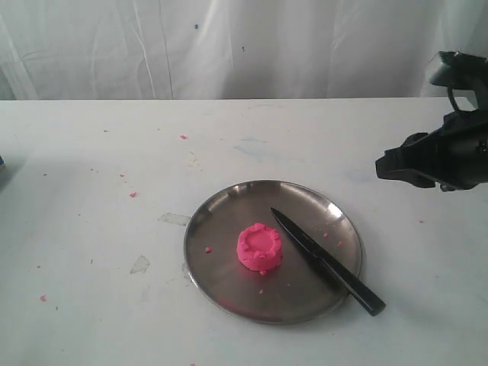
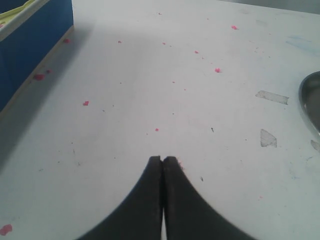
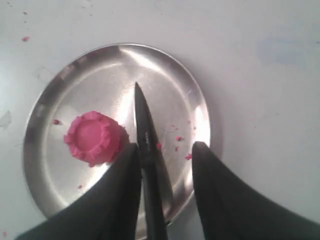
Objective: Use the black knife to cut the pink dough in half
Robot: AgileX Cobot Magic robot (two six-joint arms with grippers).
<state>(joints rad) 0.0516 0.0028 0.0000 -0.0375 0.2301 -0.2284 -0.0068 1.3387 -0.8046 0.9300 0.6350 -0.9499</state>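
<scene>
Scene: We find the pink dough (image 1: pixel 260 248) uncut, a single round puck, sitting on the steel plate (image 1: pixel 229 284) on the white counter (image 1: pixel 91 191).
Right end effector (image 1: pixel 383 166): released, fingers spread and grasping nothing. It hangs in the air, clear of plate and knife.
Left end effector (image 2: pixel 162 160): clenched, its fingers pressed together on nothing. It is over bare counter dotted with pink crumbs (image 2: pixel 217 70), with the plate's rim at the edge of its sight.
Black knife (image 1: pixel 324 259): it lies flat below the right end effector. The tip is near the plate's middle and the handle overhangs the rim on that arm's side.
Key relation: from the right wrist, the blade (image 3: pixel 145 130) lies between the spread fingers, its long axis along their reach. The handle passes back under the wrist.
Dough from the end effector: it is left of the knife, just beside the blade (image 3: pixel 94 137) and apart from it.
Nearer arm: the right, plainly.
Step, as we judge it: the knife is not yet picked up, so a descent onto the handle comes first.
Risk, in our view: closing on the blade rather than the handle.
</scene>
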